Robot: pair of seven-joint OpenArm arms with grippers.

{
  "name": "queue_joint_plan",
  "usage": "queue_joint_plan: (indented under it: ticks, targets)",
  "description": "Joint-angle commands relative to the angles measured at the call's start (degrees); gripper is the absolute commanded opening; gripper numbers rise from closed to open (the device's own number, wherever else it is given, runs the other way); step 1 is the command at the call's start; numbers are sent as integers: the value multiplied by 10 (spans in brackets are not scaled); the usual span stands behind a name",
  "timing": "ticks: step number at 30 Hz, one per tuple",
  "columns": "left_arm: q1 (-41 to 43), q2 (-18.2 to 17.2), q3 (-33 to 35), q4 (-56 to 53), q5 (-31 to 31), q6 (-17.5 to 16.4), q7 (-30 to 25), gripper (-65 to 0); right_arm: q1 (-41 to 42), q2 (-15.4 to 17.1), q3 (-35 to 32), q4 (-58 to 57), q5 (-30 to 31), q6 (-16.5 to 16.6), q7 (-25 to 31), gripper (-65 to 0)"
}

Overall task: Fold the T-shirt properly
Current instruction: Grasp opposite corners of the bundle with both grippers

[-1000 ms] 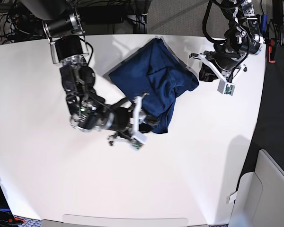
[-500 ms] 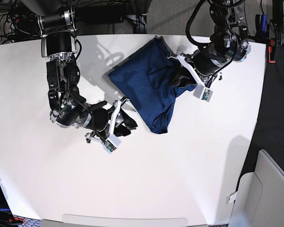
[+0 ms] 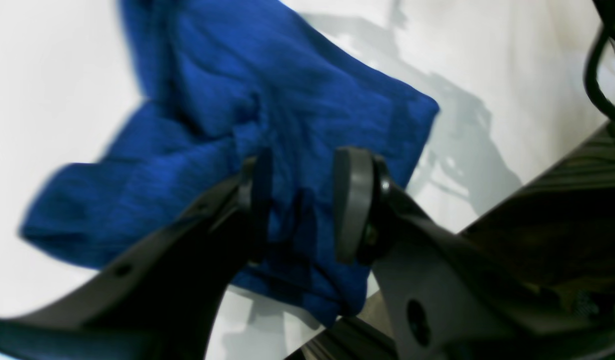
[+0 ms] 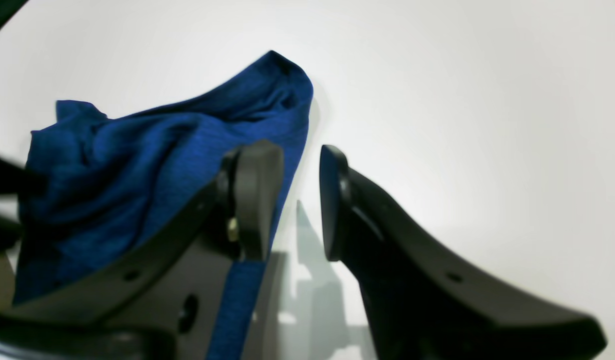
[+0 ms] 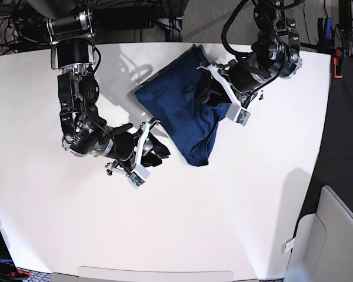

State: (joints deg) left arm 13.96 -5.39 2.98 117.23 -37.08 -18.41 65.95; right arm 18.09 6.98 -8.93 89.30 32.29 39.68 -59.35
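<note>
The left gripper (image 5: pixel 213 94) swung in from the table's far edge onto the T-shirt (image 5: pixel 179 106) and spread its jaws. The right gripper (image 5: pixel 151 148) let go of the hem and backed off.

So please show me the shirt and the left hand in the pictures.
shirt (image 5: pixel 175 101), base view, flat middle of the cloth.
left hand (image 3: pixel 301 202), left wrist view, midway between its fingertips, over the cloth.

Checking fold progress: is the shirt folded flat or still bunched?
Bunched. The shirt lies in a rumpled, uneven heap with raised creases, not a flat rectangle, on the table.
</note>
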Motion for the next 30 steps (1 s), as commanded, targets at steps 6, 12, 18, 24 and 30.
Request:
queue_joint_plan:
  ticks: [6, 12, 18, 24, 30]
  targets:
    - [-22, -3, 0, -14, -8, 0, -9, -451, 16, 1, 3, 12, 13, 3, 13, -475]
    - [-25, -3, 6, -35, -6, 0, -32, -469, 16, 1, 3, 14, 14, 3, 12, -475]
    - [-23, -3, 59, -42, 97, 0, -65, -478, 16, 1, 3, 14, 42, 3, 12, -475]
    - [-21, -3, 101, -42, 174, 0, -89, -538, 15, 1, 24, 14, 45, 3, 11, -475]
    - [-21, -4, 95, -27, 189, 0, -85, -648, 15, 1, 24, 14, 45, 3, 11, -475]
